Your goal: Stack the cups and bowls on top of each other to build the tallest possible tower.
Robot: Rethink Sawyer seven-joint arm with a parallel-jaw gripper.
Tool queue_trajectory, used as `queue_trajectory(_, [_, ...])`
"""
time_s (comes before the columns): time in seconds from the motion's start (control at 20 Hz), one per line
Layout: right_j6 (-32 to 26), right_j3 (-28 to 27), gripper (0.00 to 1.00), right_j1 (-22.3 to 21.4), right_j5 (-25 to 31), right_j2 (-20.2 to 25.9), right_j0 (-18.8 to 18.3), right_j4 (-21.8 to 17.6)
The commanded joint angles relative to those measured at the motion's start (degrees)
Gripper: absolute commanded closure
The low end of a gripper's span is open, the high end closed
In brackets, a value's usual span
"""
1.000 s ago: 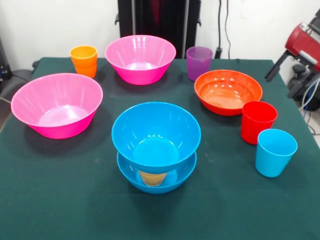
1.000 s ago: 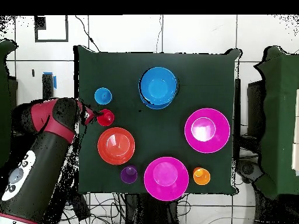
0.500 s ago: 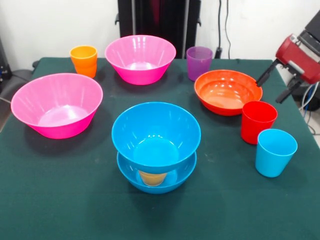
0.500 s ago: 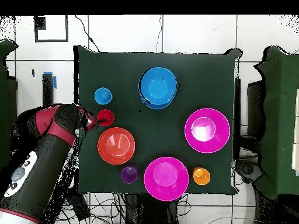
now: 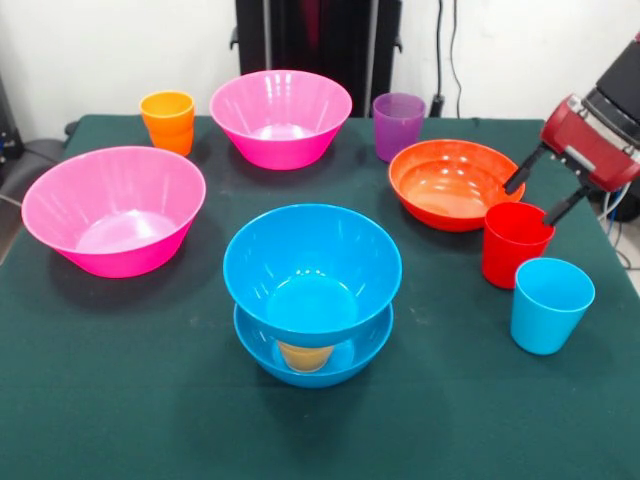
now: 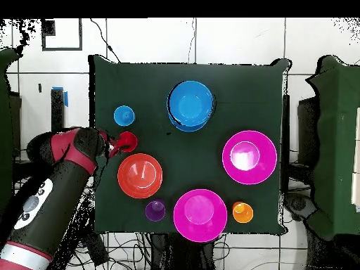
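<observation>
The tower stands at the table's middle front: a blue bowl point(image 5: 312, 262) sits on a yellow cup point(image 5: 305, 356) that stands inside a second blue bowl point(image 5: 345, 362); it also shows in the overhead view point(image 6: 190, 105). My gripper point(image 5: 533, 202) is open and empty, with its black fingers point(image 5: 520, 176) slanting down just over the far right rim of the red cup point(image 5: 513, 245). In the overhead view the gripper point(image 6: 112, 145) is right beside the red cup point(image 6: 127, 140). The light blue cup point(image 5: 551, 305) stands just in front of the red one.
The orange-red bowl point(image 5: 455, 183) lies just left of the gripper. The purple cup point(image 5: 398, 125), a pink bowl point(image 5: 281, 117) and the orange cup point(image 5: 168, 120) line the far edge. A second pink bowl point(image 5: 113, 208) stands at the left.
The gripper has come in from the right edge, down and leftward, to the red cup. The cups and bowls have not moved.
</observation>
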Motion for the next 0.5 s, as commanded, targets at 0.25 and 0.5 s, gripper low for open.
queue_trajectory(0.25, [13.23,0.44,0.0,0.97,-4.09,6.65,-0.73,4.53])
queue_trajectory(0.5, [11.77,1.1,0.0,-0.47,-2.94,6.68,-0.74,4.92])
